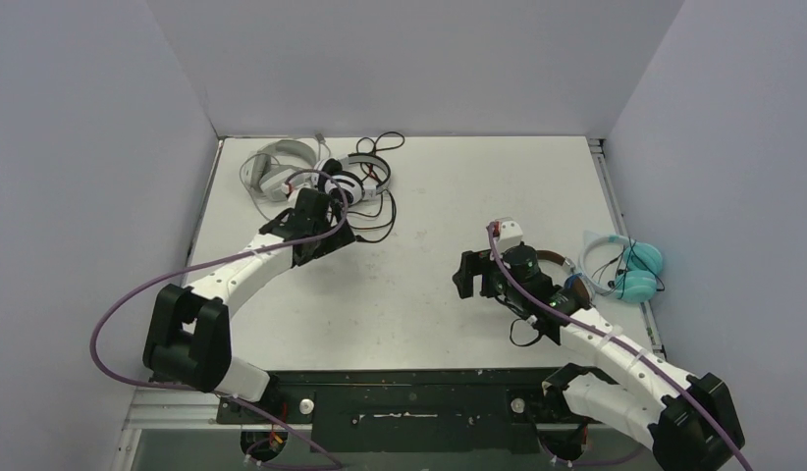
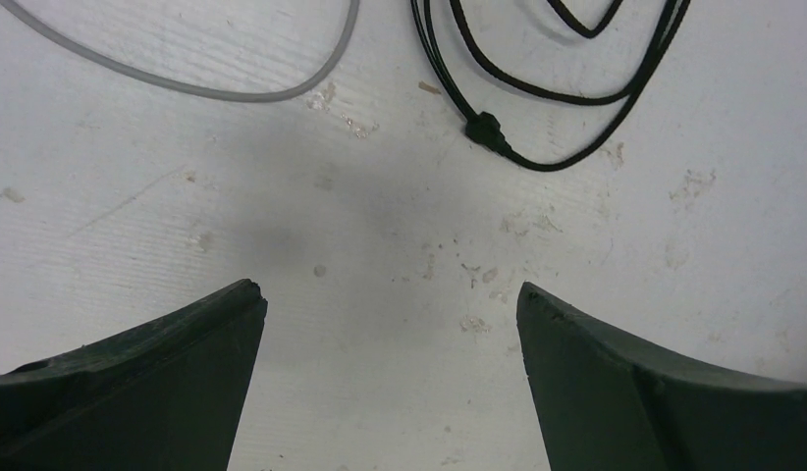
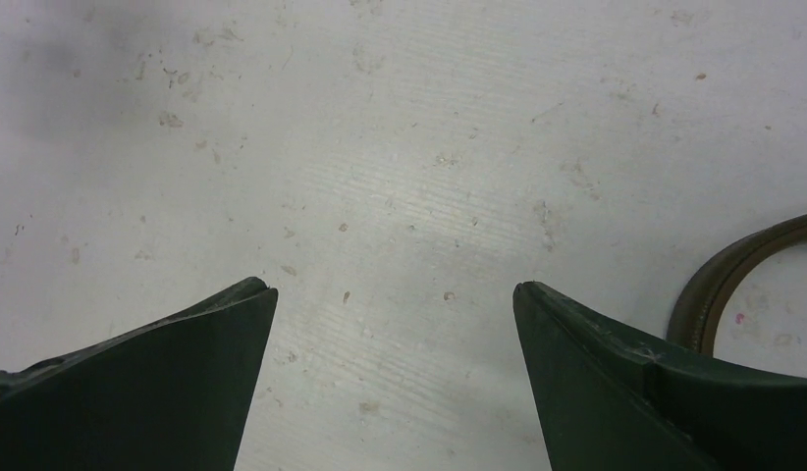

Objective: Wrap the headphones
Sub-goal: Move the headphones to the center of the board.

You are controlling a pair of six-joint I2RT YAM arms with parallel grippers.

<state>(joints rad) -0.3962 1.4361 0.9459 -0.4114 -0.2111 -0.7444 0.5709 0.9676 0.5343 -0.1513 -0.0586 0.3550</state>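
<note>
The left claw (image 2: pixel 390 294) and the right claw (image 3: pixel 395 289) are both wide and hold nothing, the left near the black-and-white headphones (image 1: pixel 349 186) on the table (image 1: pixel 429 304), the right just beside the brown headphones (image 3: pixel 726 267).

Four headphones are counted on one counter (image 1: pixel 429 196): a pale grey pair (image 1: pixel 267 175) and a black-and-white pair (image 1: pixel 349 184) at the upper left, a brown pair (image 3: pixel 699 299) right of centre, a light teal pair (image 1: pixel 640 273) at the right edge. Two grippers are counted: left gripper (image 2: pixel 390 299), right gripper (image 3: pixel 395 289).
</note>
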